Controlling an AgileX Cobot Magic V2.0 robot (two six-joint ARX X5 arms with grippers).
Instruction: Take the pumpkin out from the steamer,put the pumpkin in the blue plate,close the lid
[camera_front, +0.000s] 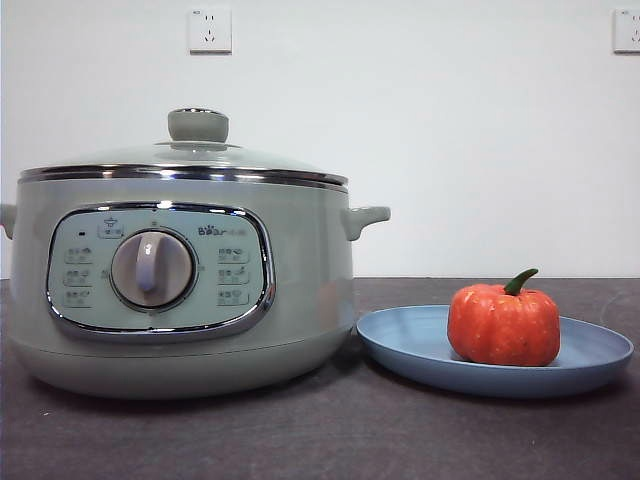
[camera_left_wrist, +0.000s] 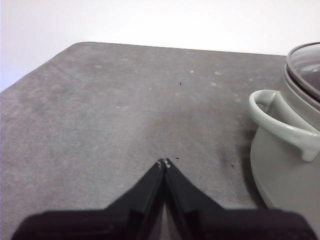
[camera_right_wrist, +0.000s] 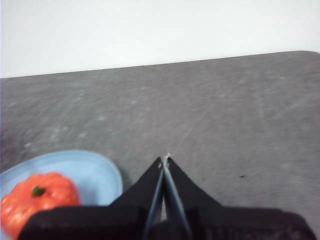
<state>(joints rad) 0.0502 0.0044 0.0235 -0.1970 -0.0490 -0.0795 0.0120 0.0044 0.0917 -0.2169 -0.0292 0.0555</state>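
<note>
pumpkin (camera_front: 503, 325) on blue plate (camera_front: 400, 345) — lid (camera_front: 190, 155) on steamer (camera_front: 185, 290) — claws closed

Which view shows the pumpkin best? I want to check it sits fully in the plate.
The front view: the pumpkin sits whole and upright on the blue plate. The right wrist view crops it; the left wrist view misses it.

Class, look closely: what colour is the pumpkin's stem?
Dark green; the pumpkin itself is orange-red. The stem shows best in the front view.
</note>
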